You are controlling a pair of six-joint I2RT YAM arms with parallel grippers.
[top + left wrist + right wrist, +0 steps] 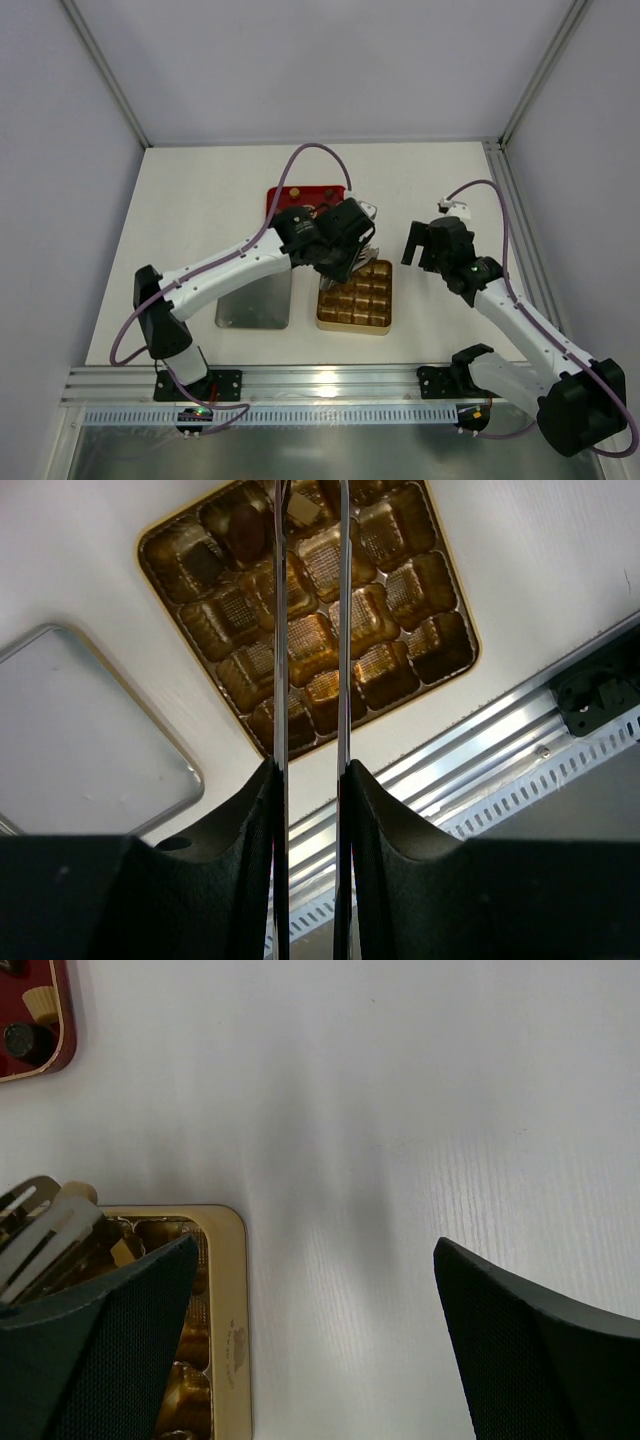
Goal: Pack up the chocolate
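Note:
The gold tin [355, 318] lies mid-table, most of its cells empty in the left wrist view [455, 675]. One dark round chocolate [245, 530] sits in a far cell. My left gripper [357, 257] hangs over the tin's far left corner. Its long metal blades [280, 630] stand close together, with a cream chocolate piece [303, 510] between them near the tips. The piece also shows in the right wrist view [78, 1192]. The red tray [290, 197] behind holds more pieces [42, 1000]. My right gripper [425, 243] is open and empty over bare table right of the tin [315, 1250].
A silver tin lid [253, 300] lies flat left of the gold tin, also seen in the left wrist view [80, 730]. An aluminium rail [300, 385] runs along the near edge. White walls enclose the table on three sides.

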